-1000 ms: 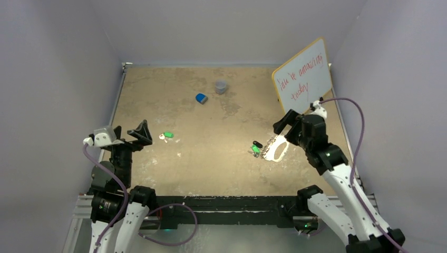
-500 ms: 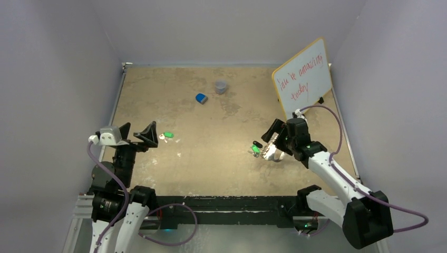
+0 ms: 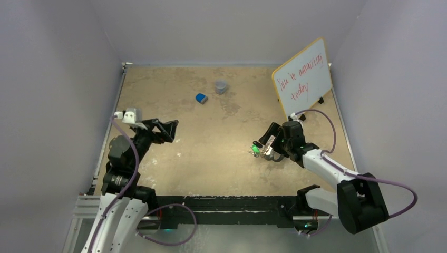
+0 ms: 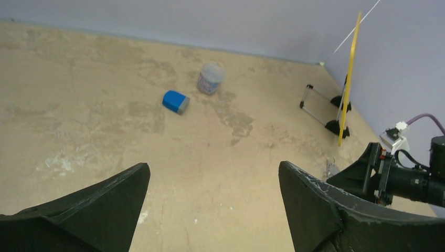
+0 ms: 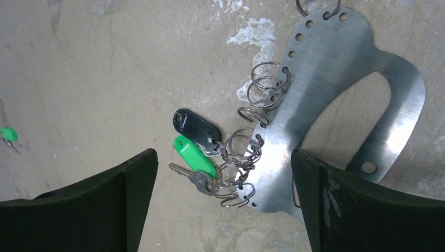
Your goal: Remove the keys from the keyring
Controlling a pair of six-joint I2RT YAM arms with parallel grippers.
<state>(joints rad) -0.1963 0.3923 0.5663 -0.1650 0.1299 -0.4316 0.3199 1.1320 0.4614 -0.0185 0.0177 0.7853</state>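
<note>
Right gripper (image 5: 224,153) seen spread wide over keyring (image 5: 336,68); left gripper (image 4: 213,167) wide, empty. Risk judged: tiny keys (image 5: 193,151) missed, keyring dragged.

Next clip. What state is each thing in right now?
keyring: flat on the table, not held.
green key: on a ring, beside a black tag.
loose green key: off the keyring, on the table.
left pincer: open, empty.
right pincer: open, over the keyring.
cup: upright.
whiteboard: standing.
</note>
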